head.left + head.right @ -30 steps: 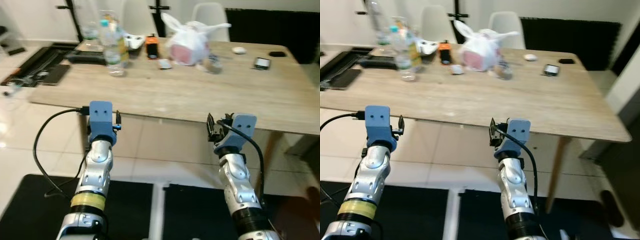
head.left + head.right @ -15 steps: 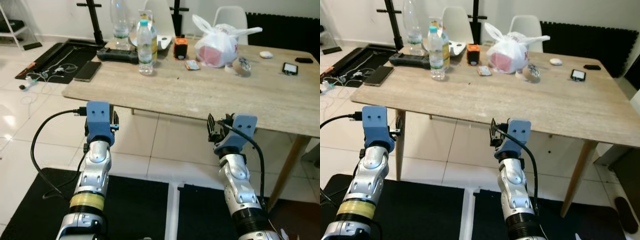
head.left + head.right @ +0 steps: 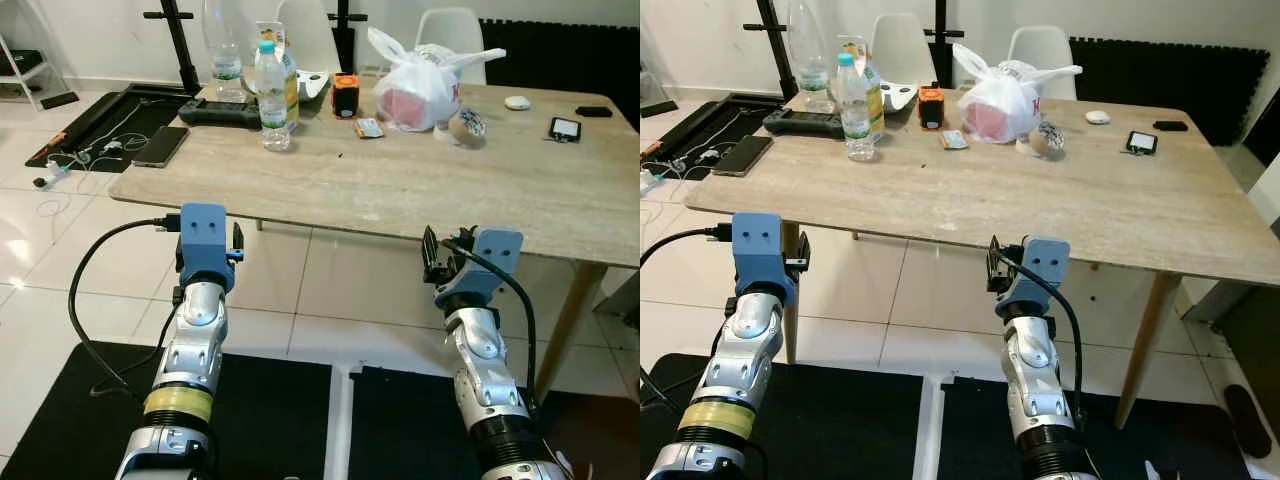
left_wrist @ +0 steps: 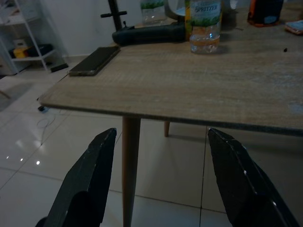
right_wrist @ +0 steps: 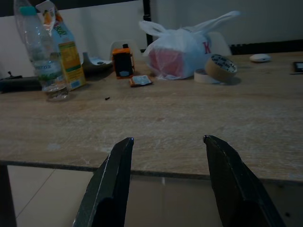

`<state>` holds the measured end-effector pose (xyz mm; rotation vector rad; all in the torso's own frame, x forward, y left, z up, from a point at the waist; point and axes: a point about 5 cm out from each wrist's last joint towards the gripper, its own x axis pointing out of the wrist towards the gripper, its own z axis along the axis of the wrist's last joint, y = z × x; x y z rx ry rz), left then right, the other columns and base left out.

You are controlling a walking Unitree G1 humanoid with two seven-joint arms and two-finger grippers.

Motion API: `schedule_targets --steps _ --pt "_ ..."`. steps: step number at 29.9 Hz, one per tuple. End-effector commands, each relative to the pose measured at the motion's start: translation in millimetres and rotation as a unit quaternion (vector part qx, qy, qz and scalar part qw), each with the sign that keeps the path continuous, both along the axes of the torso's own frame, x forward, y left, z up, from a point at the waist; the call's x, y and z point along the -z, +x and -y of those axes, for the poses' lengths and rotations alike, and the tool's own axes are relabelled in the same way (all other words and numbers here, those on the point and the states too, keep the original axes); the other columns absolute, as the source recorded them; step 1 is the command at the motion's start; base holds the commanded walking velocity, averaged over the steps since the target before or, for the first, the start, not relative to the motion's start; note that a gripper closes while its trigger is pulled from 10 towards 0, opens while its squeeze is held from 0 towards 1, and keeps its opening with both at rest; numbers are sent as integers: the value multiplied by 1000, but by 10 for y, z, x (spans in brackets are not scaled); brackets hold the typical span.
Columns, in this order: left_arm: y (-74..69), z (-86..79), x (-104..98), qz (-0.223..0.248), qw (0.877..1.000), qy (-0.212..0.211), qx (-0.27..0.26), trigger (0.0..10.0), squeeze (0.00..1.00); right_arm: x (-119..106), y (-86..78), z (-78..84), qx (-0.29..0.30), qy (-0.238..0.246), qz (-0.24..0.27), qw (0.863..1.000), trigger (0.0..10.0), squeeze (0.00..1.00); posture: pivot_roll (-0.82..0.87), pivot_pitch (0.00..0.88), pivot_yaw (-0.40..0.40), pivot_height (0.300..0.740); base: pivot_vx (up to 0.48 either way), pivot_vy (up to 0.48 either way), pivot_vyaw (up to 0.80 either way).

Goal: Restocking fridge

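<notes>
A wooden table (image 3: 400, 195) stands before me. On its far left part stand a small water bottle (image 3: 271, 82), a yellow juice carton (image 3: 871, 88) just behind it, and a tall clear bottle (image 3: 224, 48). A knotted white plastic bag (image 3: 420, 85) with something red inside sits at the far middle. My left gripper (image 4: 161, 137) is open, held below and short of the table's near edge by the left leg. My right gripper (image 5: 169, 141) is open too, level with the near edge, with nothing between its fingers.
Also on the table are a tape roll (image 3: 465, 125), an orange-and-black box (image 3: 346, 96), a black controller (image 3: 230, 113), a dark phone (image 3: 160, 146), another phone (image 3: 565, 128) and a mouse (image 3: 517, 102). White chairs (image 3: 898, 40) stand behind it. A black mat (image 3: 90, 420) lies underfoot.
The whole picture has shifted and sharpened, so the camera moved; the table now sits a little further right. Both grippers hold the same open pose.
</notes>
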<state>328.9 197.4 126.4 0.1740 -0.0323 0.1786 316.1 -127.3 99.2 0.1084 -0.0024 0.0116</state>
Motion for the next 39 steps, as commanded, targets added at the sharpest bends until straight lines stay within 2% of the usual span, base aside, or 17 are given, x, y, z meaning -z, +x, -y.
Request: schedule_targets --steps 1,15,21,28,39 --pt "14 28 23 -10 1000 6 3 10000 0 40 -13 19 4 0 -10 1000 10000 0 37 0 -3 740 0 -401 0" --pt "8 8 38 -14 1000 1 -1 10000 0 47 -16 16 3 0 -12 1000 10000 0 38 0 -4 740 0 -59 0" --pt "10 16 40 -17 1000 3 6 10000 0 47 -18 11 3 0 -11 1000 10000 0 37 0 -3 740 0 0 0" --pt "-3 71 47 -20 999 2 39 10000 0 33 -12 33 6 -3 -8 1000 10000 0 38 0 -4 740 0 0 0" --pt "-4 74 45 -20 999 2 44 10000 0 29 -10 25 6 -6 -7 1000 10000 0 40 0 -4 740 0 0 0"
